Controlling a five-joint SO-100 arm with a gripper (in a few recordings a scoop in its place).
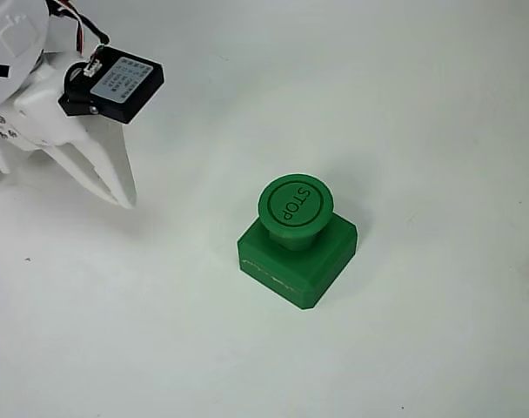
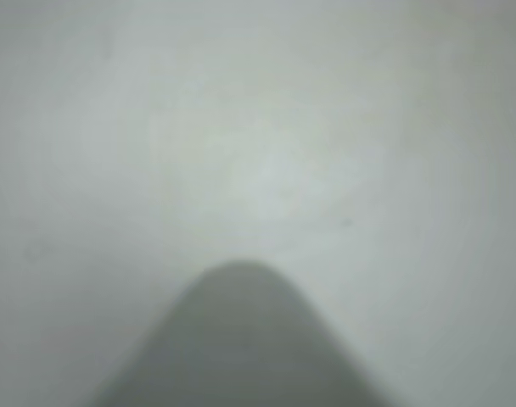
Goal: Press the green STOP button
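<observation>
Button (image 1: 295,205) is sitting right of centre on the white surface (image 1: 438,113) in the fixed view — round green cap reading STOP, short stem, square green base, rotated so a corner is pointing toward the bottom of the picture. Jaws (image 1: 117,187) are hanging at upper left, well apart from it, tips angled down toward the surface with the fingers lying together; I'm reading them as closed, or all but, and holding nothing. The wrist view is blurred: pale surface, plus a dark rounded shape at bottom centre that is probably a finger (image 2: 241,339) — no green in it, so the camera isn't aimed at the button yet. Risks as I'm judging them: the tip is low relative to the cap, so a straight sideways move could be clipping the base or the cap's edge and shoving the whole unit, since nothing seems to be fixing it down. Landing off-centre on the domed cap could make the narrow tip slide off the rim or tip the base. With the wrist view this soft, alignment is leaning on the fixed view alone. No containers anywhere here, so nothing is being held in one.
</observation>
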